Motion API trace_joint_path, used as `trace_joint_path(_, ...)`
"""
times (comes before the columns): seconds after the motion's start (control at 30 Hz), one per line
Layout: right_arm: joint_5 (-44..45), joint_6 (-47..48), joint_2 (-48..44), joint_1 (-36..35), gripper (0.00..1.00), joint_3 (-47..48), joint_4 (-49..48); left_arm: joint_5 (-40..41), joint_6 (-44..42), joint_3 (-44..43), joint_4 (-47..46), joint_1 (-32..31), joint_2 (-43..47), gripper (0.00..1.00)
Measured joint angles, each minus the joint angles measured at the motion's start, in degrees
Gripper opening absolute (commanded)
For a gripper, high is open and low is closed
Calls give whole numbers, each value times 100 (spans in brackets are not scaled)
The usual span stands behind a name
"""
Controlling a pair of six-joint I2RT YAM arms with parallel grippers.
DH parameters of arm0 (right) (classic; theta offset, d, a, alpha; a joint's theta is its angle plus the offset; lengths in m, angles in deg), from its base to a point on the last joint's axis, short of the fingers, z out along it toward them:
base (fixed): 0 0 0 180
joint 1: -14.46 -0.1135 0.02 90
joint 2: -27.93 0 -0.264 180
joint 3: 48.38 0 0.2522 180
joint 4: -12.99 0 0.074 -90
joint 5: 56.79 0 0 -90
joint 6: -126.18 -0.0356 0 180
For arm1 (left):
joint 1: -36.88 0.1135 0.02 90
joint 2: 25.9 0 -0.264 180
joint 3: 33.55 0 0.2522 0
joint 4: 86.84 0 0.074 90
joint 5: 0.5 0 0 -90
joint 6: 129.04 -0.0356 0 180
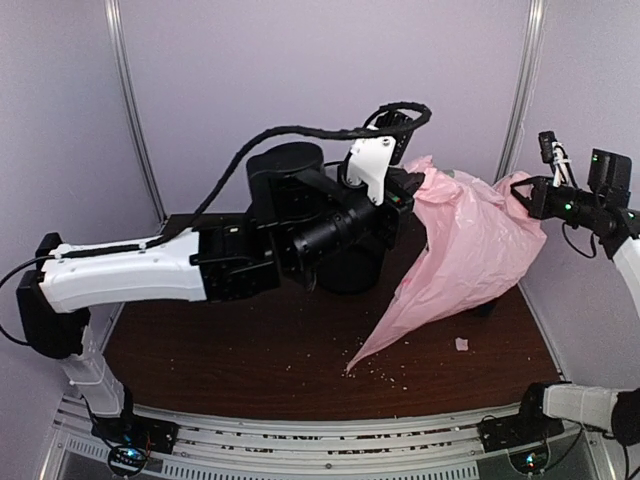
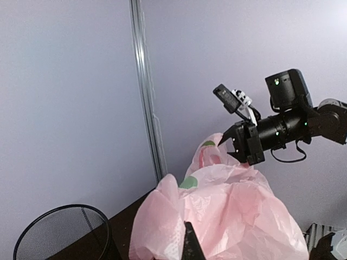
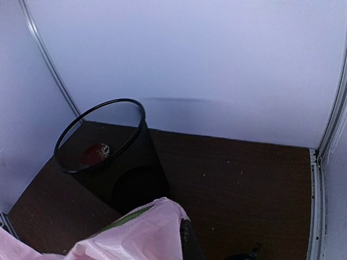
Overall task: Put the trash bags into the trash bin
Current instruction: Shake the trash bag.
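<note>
The pale-pink trash bag (image 1: 470, 255) hangs spread between my two grippers, its lower tip touching the table at the front. My left gripper (image 1: 408, 196) is shut on its upper left edge; in the left wrist view one dark fingertip (image 2: 190, 245) presses into the bag (image 2: 227, 211). My right gripper (image 1: 527, 196) is shut on the upper right strap corner, also seen in the left wrist view (image 2: 242, 145). The black mesh trash bin (image 3: 103, 142) stands at the back left of the bag, mostly hidden by my left arm in the top view (image 1: 350, 272). In the right wrist view the bag (image 3: 135, 235) covers the lower left.
Something red (image 3: 95, 153) shows through the bin's mesh. Crumbs and a small white scrap (image 1: 461, 343) lie on the brown table (image 1: 250, 360). A small dark object (image 1: 487, 308) shows under the bag's right side. Walls and metal posts (image 2: 145, 92) close in the back and sides.
</note>
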Motion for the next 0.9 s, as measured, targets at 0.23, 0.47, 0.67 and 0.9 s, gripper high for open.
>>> trace_joint_path(0.23,557,-1040,2205,7,0,1978,-837,-925,232,-4133,1552,1156,-3016,0)
trace_joint_path(0.47,-275,-1152,968,11,0,3534,-2496,-1351,-2070,-2865,101,492,-1663,0)
trace_joint_path(0.67,-1456,1165,-2269,-26,0,1893,-2240,-1360,-3899,892,-2706,-1742,640,0)
trace_joint_path(0.9,-81,4946,-3602,13,0,-3493,1351,304,-3053,3718,-2271,-1029,-1003,0)
